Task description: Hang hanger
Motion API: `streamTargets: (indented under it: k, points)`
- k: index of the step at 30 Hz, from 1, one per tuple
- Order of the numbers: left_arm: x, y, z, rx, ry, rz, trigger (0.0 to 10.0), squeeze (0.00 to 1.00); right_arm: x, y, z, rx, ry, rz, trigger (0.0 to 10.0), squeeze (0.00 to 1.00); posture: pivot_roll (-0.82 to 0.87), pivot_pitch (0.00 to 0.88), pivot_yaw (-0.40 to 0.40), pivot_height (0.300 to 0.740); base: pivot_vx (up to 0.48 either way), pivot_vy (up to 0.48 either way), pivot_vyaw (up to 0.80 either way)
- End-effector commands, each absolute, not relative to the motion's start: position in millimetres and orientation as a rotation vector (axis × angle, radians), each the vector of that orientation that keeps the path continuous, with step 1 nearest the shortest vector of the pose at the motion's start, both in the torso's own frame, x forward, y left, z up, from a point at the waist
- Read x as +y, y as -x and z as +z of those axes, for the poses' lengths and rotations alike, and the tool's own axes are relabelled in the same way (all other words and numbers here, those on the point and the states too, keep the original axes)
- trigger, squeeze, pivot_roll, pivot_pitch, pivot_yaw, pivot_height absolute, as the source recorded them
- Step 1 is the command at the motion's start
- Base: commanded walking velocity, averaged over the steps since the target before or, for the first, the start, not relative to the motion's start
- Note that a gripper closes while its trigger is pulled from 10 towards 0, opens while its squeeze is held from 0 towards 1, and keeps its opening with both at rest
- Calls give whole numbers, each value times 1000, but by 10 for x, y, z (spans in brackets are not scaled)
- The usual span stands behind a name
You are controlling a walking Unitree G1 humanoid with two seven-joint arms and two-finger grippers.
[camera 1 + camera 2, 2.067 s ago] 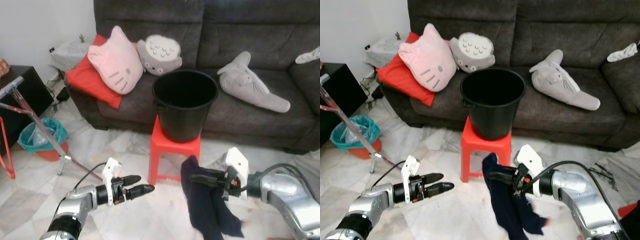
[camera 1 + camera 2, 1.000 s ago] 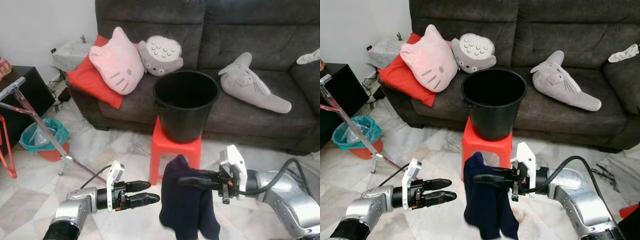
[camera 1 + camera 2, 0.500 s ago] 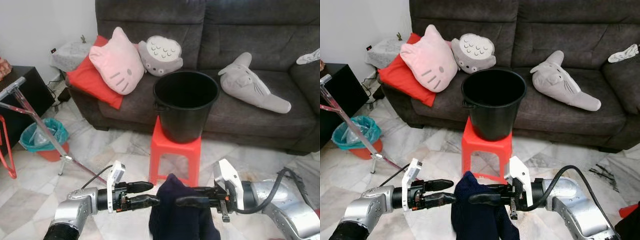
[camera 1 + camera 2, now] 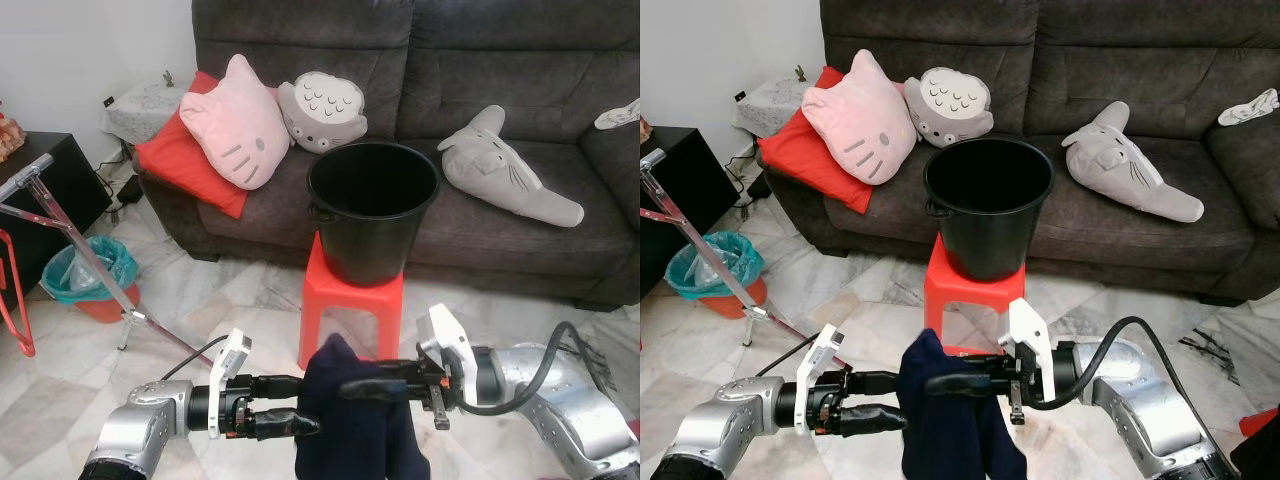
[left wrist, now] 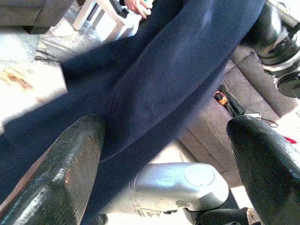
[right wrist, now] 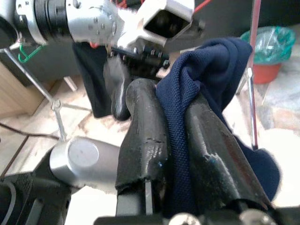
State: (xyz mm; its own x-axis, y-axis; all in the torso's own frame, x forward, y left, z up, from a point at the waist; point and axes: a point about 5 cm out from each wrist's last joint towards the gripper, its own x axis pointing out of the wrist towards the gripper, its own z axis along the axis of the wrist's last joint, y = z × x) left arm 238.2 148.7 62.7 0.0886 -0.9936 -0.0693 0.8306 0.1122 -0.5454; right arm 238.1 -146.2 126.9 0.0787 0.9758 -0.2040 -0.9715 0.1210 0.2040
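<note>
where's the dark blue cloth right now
In the head views the dark blue cloth hangs low in the centre, pinched by the right gripper, in front of the red stool.

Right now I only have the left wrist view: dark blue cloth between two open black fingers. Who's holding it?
Observer: The right gripper is shut on the dark blue knit cloth, which hangs draped from its fingers.
Operator: Where's my left gripper relative to it?
Observer: The left gripper is open at the cloth's left edge, one finger above the other.
Operator: What's behind?
Observer: A black plastic bucket standing on a red plastic stool, in front of a dark grey sofa.
</note>
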Motion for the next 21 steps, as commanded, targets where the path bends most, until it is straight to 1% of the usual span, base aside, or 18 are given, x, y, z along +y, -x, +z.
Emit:
streamTargets:
  k: [1,8,21]
  points:
    - [1506,-2371,660,488,399,-1427,10000,0,-1437,-2408,1372,265,-12,1471,10000,0,-19,32,67,740,0,0,0]
    - [1488,-2362,726,474,402,-1445,10000,0,-1360,-2422,1356,262,-31,1497,10000,0,-6,34,64,740,0,0,0]
    - [1456,-2357,844,449,391,-1486,10000,0,-1238,-2277,1371,274,-31,1618,10000,0,-7,37,67,740,0,0,0]
